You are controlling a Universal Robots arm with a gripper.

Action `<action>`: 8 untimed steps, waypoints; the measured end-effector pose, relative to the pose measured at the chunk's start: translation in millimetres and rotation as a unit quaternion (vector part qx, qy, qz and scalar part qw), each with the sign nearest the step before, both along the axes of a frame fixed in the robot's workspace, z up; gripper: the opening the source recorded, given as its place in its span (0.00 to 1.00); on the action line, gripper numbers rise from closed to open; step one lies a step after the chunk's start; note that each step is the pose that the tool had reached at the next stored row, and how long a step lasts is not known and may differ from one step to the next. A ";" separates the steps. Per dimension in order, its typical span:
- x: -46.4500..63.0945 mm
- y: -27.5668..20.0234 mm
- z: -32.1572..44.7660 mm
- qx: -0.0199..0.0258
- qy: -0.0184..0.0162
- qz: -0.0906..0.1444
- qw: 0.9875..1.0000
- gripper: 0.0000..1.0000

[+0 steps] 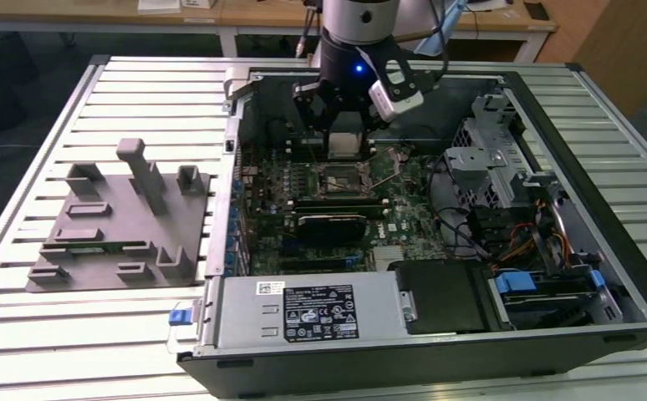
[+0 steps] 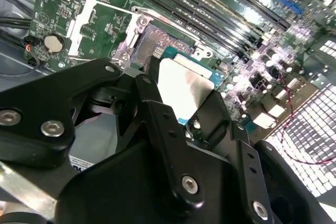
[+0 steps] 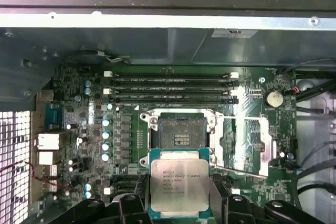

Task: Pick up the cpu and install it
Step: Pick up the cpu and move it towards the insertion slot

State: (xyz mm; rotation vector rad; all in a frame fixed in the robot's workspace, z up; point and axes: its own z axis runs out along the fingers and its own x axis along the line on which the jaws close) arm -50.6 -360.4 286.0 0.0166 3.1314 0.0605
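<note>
cpu (image 3: 179, 186): satin silver metal top. gripper (image 2: 181, 99): matt black links, shiny screw heads. motherboard (image 3: 94, 129): glossy green board. table (image 1: 33, 125): ribbed pale metal. fixture (image 1: 112, 242): matt gray plastic.

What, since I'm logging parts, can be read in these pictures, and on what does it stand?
On the metal top of the cpu, held in the gripper: print too small to read.
On the power supply, a black-and-white label: too blurred to read.
Beside it, a small white sticker: unreadable.
On the case wall, a pale label: unreadable.
Nothing can be quoted.
</note>
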 end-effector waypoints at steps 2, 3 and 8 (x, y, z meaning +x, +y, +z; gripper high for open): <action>0.0 2.0 -2.1 0.000 0.000 0.000 1.000 0.54; 0.0 3.0 -3.2 0.000 0.000 0.000 1.000 0.54; 0.0 6.8 -9.3 0.000 0.000 0.000 1.000 0.54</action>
